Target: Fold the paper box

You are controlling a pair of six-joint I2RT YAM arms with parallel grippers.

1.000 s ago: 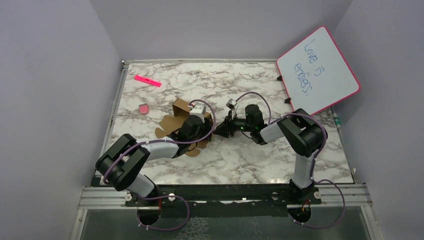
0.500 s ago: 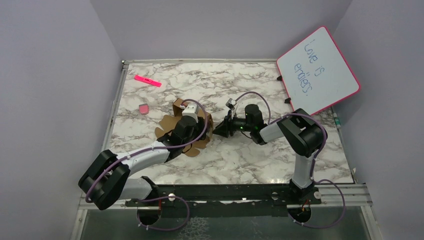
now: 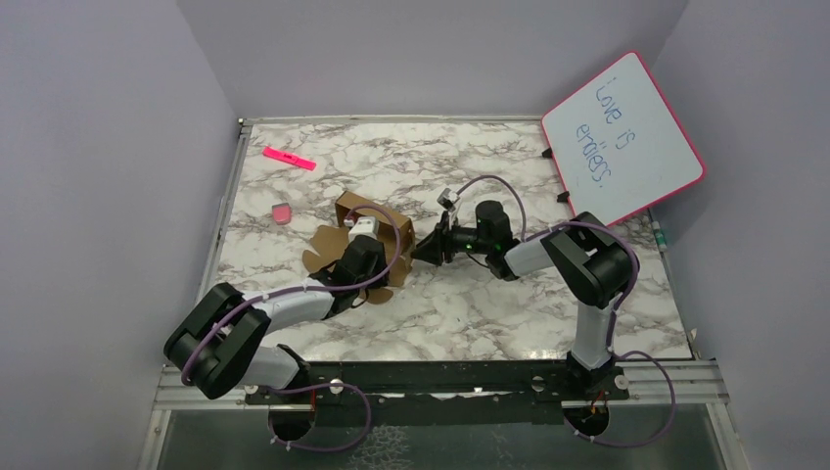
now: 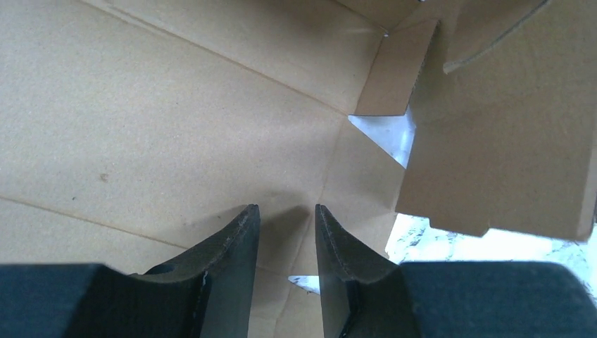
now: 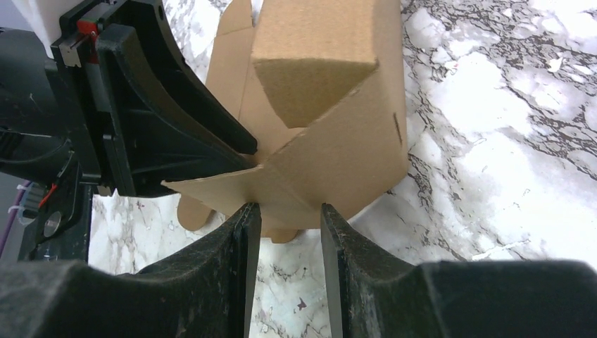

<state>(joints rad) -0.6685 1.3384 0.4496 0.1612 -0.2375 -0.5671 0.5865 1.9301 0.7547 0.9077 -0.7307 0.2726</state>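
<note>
partly folded, the brown paper box (image 3: 321, 247) has raised walls.

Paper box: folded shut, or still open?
Partly folded, still open. The paper box has side walls raised, but its flaps stand loose and untucked, and the table shows through an unclosed corner in the left wrist view.

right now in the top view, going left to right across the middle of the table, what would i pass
small pink block → paper box → right pincer → pink-framed whiteboard
</note>
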